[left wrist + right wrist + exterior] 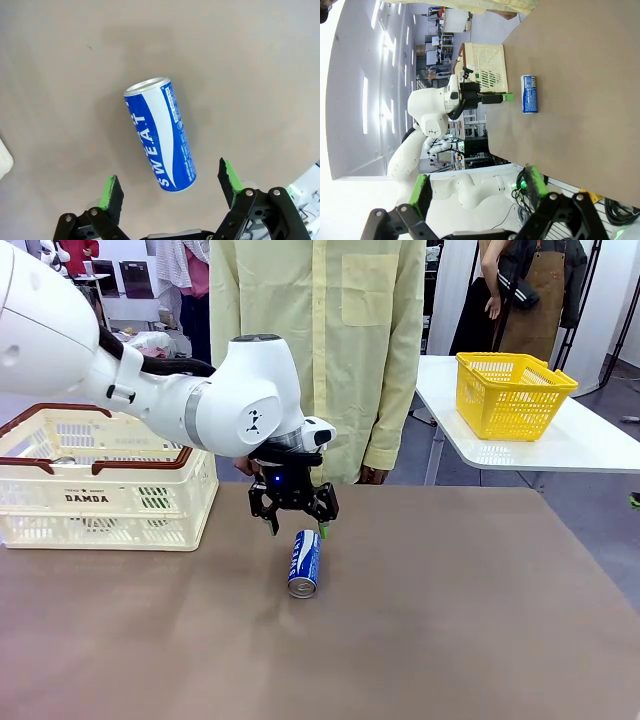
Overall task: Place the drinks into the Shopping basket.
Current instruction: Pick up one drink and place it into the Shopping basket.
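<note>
**Open left hand poised above a lying blue can**

Green-padded fingers [112, 192] of the left hand [170, 190] rise at the bottom of its wrist view, spread wide and holding nothing, with the blue drink can [160, 134] lying on its side on the desk [250, 60] just beyond them. From the front, that hand [294, 512] hangs just above the can [304, 563], whose silver end faces the camera. The right hand [477, 192] is also wide open and empty, well away from the work.

To grip well, I would lower straight down so the pads close across the can's round middle, not its ends. Smooth metal on a curved wall may roll or slip, so centre it first. The Shopping basket [100, 490], a cream plastic lattice with brown handles, waits at the desk's left.
</note>
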You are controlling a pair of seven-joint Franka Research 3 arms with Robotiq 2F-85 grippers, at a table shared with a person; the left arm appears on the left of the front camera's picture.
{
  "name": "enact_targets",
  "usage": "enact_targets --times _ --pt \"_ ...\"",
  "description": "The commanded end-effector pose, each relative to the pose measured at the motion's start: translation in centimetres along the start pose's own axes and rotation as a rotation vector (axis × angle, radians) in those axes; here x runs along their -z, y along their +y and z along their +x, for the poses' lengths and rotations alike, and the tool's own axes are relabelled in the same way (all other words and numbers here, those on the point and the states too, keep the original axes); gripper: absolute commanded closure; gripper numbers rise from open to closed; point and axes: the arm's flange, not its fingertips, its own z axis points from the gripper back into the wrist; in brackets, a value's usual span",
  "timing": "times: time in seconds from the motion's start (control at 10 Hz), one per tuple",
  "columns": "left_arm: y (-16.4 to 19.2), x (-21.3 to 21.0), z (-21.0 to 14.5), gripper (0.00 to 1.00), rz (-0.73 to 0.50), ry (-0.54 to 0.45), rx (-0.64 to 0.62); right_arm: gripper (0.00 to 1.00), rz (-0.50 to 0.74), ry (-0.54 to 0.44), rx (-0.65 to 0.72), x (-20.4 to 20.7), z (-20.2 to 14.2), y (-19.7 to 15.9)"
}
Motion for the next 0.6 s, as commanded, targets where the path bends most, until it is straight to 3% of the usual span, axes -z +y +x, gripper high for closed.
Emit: enact_targets --times 0.0,0.1,0.3,0.5 --pt "0.0 0.0 0.0 0.0 0.0 0.0 0.0 0.0 0.018 -0.008 0.01 0.1 0.1 0.4" --pt "-0.5 0.4 -0.1 0.0 0.027 -0.003 -0.075 0.0 0.018 -0.008 0.01 0.1 0.1 0.4" --pt "-1.5 1.2 -0.2 0.0 0.003 0.012 -0.025 0.0 0.018 -0.008 0.01 0.1 0.1 0.4" --pt "-1.8 2.3 0.1 0.0 0.028 -0.002 -0.076 0.0 0.018 -0.008 0.01 0.1 0.1 0.4"
